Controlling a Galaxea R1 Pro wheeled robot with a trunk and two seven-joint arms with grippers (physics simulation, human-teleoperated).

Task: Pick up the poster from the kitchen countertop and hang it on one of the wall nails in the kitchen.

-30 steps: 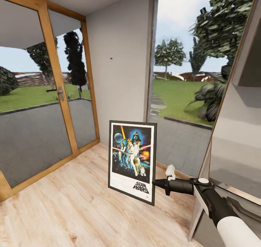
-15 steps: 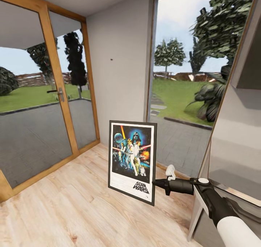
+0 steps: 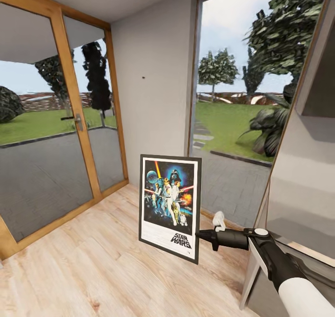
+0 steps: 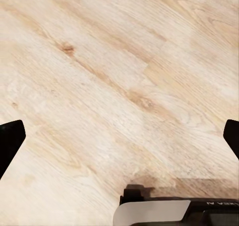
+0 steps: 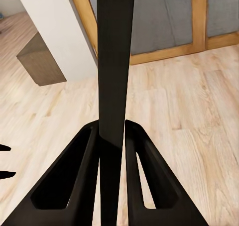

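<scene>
- While the poster (image 3: 170,206) hangs upright in mid-air over the wooden floor (image 3: 93,270), it is pinched at its right edge, low down near the title, by the right gripper (image 3: 200,234).
- Seen from the right wrist, the two fingers (image 5: 74,176) are pressed together on the poster's thin black edge (image 5: 115,61), so the hold looks firm.
- Compared with a second ago, the poster and the right arm sit at the same spot in the head view; only the background has crept slightly, which suggests the camera or base is drifting a little and not the load.
- One small dark nail (image 3: 143,77) shows on the grey wall (image 3: 153,98) between the glass door (image 3: 56,135) and the big window (image 3: 237,103), well above the poster's top edge.
- My judgement: pickup is done, and a clear lift toward that nail remains.
- Over the floor, the left gripper (image 4: 119,141) has its tips set wide apart, holding nothing.
</scene>
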